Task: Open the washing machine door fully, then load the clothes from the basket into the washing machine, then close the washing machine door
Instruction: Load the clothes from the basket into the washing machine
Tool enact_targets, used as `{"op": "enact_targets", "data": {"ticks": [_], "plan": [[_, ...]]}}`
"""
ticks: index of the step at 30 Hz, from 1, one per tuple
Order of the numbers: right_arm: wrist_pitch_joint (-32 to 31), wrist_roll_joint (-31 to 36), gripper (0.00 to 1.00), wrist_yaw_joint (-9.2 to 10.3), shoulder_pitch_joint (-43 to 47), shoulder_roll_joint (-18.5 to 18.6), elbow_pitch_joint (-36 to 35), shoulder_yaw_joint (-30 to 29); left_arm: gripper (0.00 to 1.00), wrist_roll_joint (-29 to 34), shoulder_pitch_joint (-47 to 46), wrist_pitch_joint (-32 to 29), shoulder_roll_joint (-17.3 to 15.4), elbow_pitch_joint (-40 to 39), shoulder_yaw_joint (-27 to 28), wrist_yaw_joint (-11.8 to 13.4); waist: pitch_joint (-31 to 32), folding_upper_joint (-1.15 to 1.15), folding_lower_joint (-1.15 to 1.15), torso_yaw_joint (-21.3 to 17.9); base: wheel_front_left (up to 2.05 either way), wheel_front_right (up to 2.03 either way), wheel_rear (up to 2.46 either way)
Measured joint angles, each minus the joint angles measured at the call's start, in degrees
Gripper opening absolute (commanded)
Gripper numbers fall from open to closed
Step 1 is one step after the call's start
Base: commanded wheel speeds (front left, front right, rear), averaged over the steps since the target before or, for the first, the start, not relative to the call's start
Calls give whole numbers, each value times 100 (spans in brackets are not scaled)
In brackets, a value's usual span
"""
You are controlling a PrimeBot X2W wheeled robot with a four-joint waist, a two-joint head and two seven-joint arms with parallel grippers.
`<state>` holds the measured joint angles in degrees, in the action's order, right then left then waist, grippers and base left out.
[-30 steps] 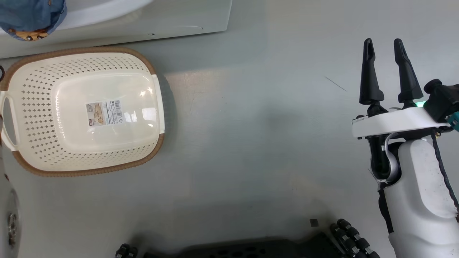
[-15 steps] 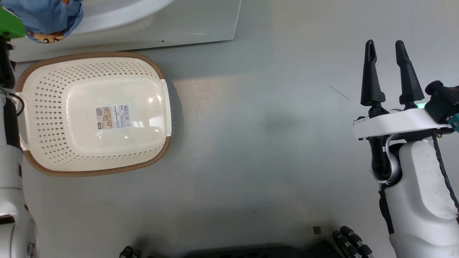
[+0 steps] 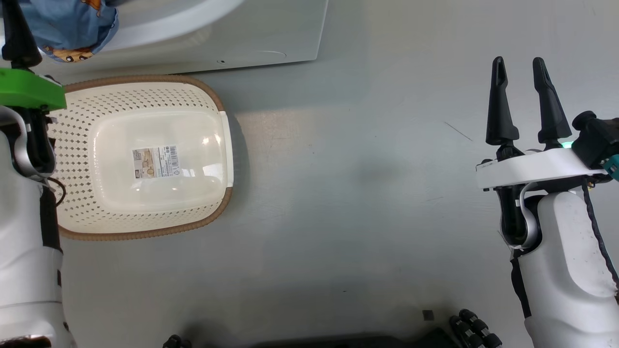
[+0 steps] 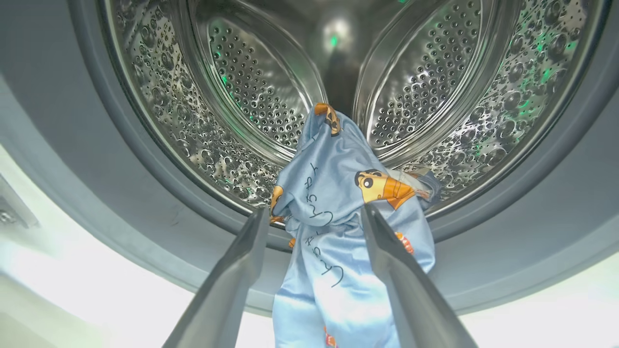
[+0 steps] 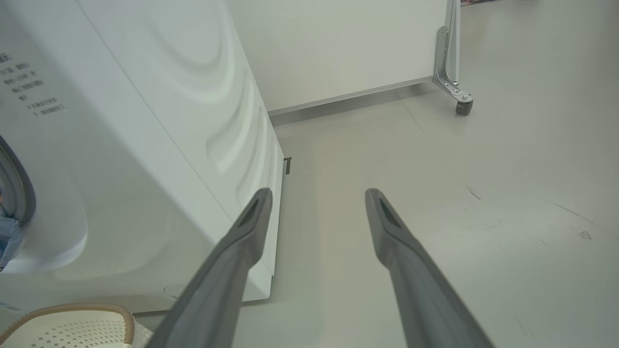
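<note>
The white washing machine (image 3: 217,34) stands at the top of the head view, and its steel drum (image 4: 242,72) is open in the left wrist view. Light blue clothes (image 4: 333,193) with cartoon faces drape over the grey gasket and hang out of the opening (image 3: 67,24). My left gripper (image 4: 315,212) is open just in front of the hanging cloth, one finger on each side and not pinching it. The cream basket (image 3: 145,232) lies on the floor with only its label inside. My right gripper (image 3: 520,77) hangs open and empty over bare floor at the far right. The washing machine door is out of view.
My left forearm and its green wrist piece (image 3: 29,92) cover the basket's left end. The washer's side panel (image 5: 145,121) is to the left of the right gripper. A white partition on a caster (image 5: 463,106) stands behind it. My dark base (image 3: 338,338) lines the bottom edge.
The head camera has shifted, sliding the basket and washer slightly right and down. My left arm has come into the head view at the left edge. The right arm has not moved.
</note>
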<state>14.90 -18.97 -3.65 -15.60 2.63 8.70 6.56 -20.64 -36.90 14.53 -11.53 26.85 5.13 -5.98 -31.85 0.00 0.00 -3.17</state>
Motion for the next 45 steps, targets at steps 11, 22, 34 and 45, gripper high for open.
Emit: {"op": "enact_targets", "data": {"ticks": [11,22,34,45], "plan": [[0,8,100,-34,72,-1,8,24,100,163,904,0,151,-564,179,5,42,0,0,-9,0,0,0],[-1,44,100,-42,86,-1,34,7,100,457,1602,0,346,-936,177,49,59,0,0,15,0,0,0],[0,44,100,-81,87,-1,49,-4,100,768,2178,0,442,-1272,168,55,99,0,0,27,0,0,0],[0,44,100,-85,88,-1,71,-15,100,904,2399,0,515,-1456,166,73,127,0,0,40,0,0,0]]}}
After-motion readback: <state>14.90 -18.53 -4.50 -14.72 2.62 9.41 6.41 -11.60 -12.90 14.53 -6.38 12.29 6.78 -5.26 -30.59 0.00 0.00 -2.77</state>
